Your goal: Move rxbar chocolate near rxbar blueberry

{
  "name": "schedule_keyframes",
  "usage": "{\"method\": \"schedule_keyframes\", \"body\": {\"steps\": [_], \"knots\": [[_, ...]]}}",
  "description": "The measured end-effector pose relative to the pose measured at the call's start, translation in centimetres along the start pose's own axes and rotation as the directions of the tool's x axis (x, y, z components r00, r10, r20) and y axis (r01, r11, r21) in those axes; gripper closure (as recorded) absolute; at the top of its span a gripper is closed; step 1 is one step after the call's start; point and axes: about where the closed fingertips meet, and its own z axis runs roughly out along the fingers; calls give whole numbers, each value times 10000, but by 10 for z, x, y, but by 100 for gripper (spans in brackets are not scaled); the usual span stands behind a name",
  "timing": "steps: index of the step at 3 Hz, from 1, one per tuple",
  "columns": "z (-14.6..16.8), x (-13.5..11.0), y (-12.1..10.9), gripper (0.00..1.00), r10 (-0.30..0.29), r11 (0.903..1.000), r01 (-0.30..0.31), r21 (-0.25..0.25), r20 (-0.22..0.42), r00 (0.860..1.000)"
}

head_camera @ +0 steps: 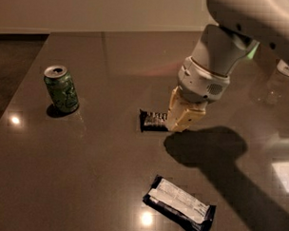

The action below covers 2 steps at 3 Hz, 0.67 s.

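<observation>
The rxbar chocolate (153,121) is a small black bar with rows of white lettering. It lies near the middle of the dark table (85,182). My gripper (181,119) comes down from the upper right, and its cream fingers are above the bar's right end, which they hide. The rxbar blueberry (180,204) is a dark bar with a large white label panel. It lies flat near the front edge, below and slightly right of the gripper, well apart from the chocolate bar.
A green soda can (62,89) stands upright at the left of the table. The arm's shadow (214,153) falls across the table to the right of the gripper. The table's back edge meets a pale wall.
</observation>
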Motion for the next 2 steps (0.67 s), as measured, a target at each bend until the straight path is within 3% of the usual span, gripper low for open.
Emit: {"method": "schedule_keyframes", "body": {"steps": [1,2], "knots": [[-2,-4,7,89,-27,10000,26,74,86,10000],[-3,-6,2,58,-46,9995,42,298,118,9999]]}}
